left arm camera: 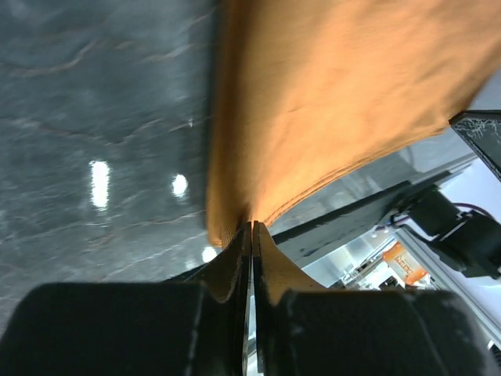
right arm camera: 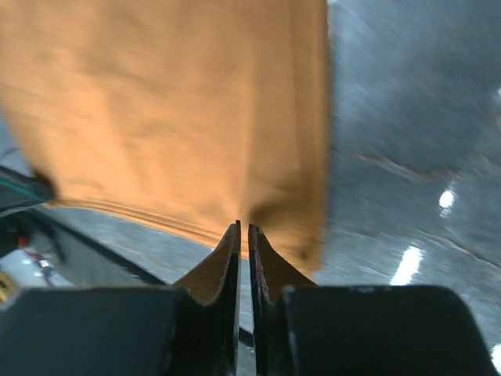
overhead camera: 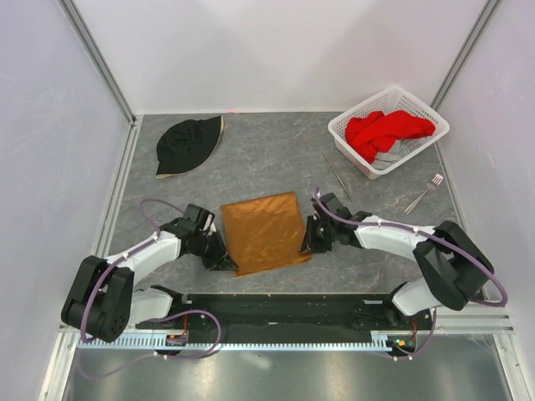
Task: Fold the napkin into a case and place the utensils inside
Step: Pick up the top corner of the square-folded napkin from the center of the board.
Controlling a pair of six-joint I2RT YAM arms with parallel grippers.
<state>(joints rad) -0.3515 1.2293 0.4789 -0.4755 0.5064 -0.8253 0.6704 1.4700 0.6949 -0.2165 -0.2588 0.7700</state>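
The orange-brown napkin (overhead camera: 263,230) lies spread in the middle of the table, its near edge lifted. My left gripper (overhead camera: 224,257) is shut on the napkin's near left corner; in the left wrist view the jaws (left arm camera: 252,227) pinch the cloth (left arm camera: 337,86). My right gripper (overhead camera: 306,244) is shut on the near right corner; in the right wrist view the jaws (right arm camera: 243,229) stand almost together at the cloth's edge (right arm camera: 172,110). The silver fork (overhead camera: 425,193) lies at the right. The thin grey knife (overhead camera: 337,176) lies right of the napkin. No folded case shows.
A white basket (overhead camera: 422,144) with a red cloth (overhead camera: 386,131) stands at the back right. A black hat (overhead camera: 189,144) lies at the back left. Metal frame posts and white walls bound the table.
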